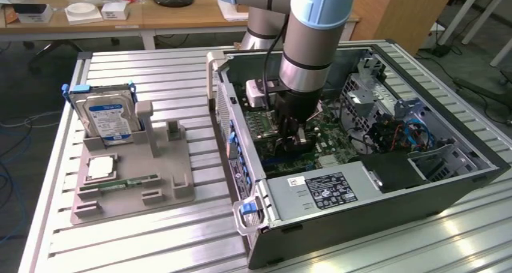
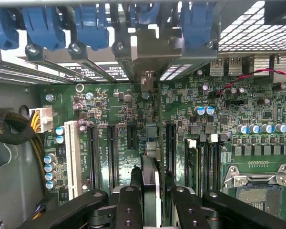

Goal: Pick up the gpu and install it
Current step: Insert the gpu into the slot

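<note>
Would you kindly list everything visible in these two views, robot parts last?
table: one, silver slatted, under everything
computer case: one, black, open, exterior view's right
motherboard: one, green, inside the case
power supply: one, silver, inside the case
holder tray: one, grey, exterior view's left
hard drive: one, silver with blue label, upright in the tray
memory stick: one, green, flat on the tray
processor chip: one, silver, flat on the tray
gpu: one, dark, held edge-on over the motherboard's slots
robot arm: one, grey with blue joints, reaching into the case
gripper: one, black, shut on the gpu
</note>
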You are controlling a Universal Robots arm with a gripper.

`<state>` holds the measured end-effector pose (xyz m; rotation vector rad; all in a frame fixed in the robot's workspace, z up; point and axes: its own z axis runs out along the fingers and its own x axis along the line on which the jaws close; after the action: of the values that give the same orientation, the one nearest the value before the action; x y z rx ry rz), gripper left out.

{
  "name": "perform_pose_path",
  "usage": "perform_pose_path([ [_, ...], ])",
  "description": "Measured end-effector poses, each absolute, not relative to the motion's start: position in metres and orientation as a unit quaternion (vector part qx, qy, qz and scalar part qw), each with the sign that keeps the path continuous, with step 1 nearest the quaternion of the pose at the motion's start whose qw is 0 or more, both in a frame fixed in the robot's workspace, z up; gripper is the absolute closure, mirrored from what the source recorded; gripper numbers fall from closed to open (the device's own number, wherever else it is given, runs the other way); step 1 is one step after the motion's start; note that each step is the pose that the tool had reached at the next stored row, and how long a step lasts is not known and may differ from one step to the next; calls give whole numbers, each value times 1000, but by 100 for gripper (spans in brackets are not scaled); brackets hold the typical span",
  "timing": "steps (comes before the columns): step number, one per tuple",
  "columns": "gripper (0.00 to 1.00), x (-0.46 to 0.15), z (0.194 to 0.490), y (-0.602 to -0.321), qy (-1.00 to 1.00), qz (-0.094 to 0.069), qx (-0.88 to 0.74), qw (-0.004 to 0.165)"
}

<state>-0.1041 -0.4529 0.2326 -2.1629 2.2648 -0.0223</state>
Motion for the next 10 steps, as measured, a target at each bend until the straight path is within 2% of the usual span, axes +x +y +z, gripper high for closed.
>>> perform_pose_path([
  [10,72,-104,231,-453,723,-7,-691,5],
])
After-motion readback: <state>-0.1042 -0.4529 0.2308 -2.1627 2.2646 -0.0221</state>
